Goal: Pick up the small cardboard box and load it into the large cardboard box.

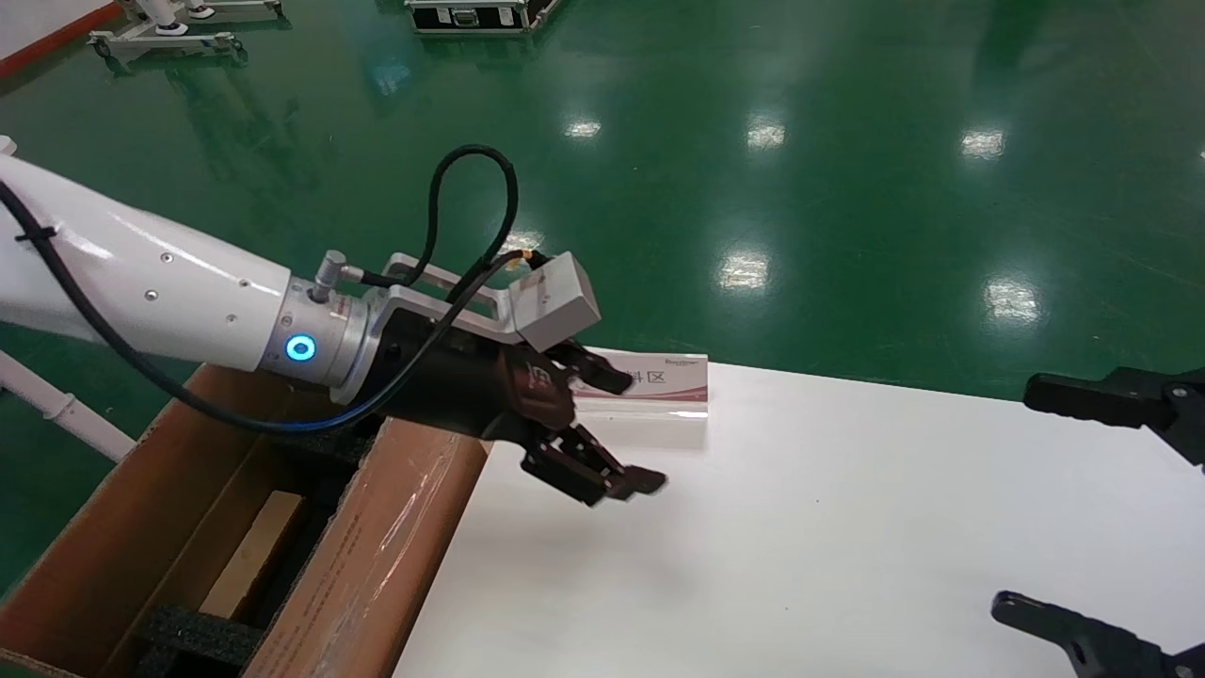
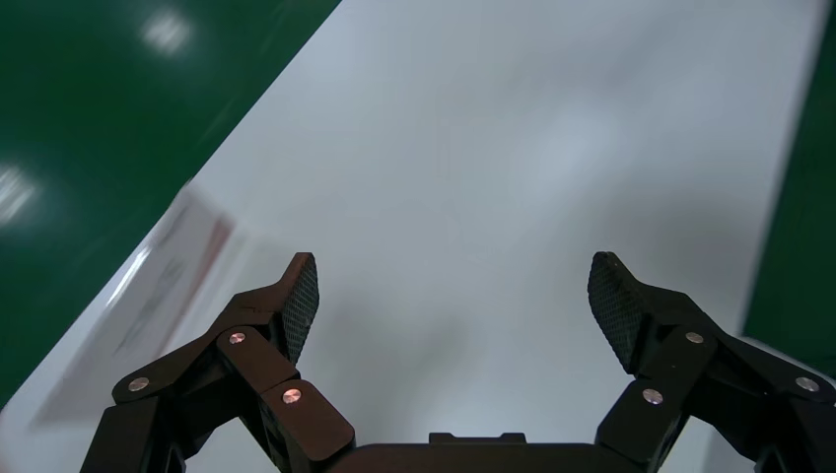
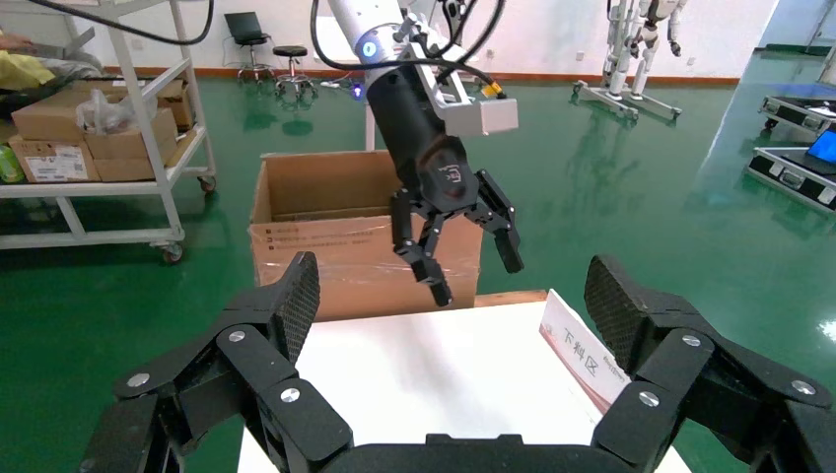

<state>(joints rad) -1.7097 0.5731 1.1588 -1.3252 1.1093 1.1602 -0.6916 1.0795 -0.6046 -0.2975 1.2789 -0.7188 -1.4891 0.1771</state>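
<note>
Head view: my left tool (image 1: 617,431) hangs above the near-left edge of the white counter (image 1: 847,527), fingers spread wide, nothing between them. Left wrist view confirms it: both textured pads (image 2: 304,301) stand well apart over bare counter. Just beside the tool, toward the far edge of the counter, stands a white placard with a red band (image 1: 673,381). To the left of the counter, touching or just beside its edge, sits the large cardboard box (image 1: 377,556), flaps upright, clear tape glossy on its side, black foam (image 1: 193,633) inside. Down in that carton, between the foam pieces, lies the small cardboard box (image 1: 254,554), a pale tan narrow face showing. My right tool (image 3: 449,296) is parked at the right end of the counter, fingers wide open and empty; right wrist view looks past them to the left tool and the carton beyond. Green floor (image 1: 847,188) all round.
</note>
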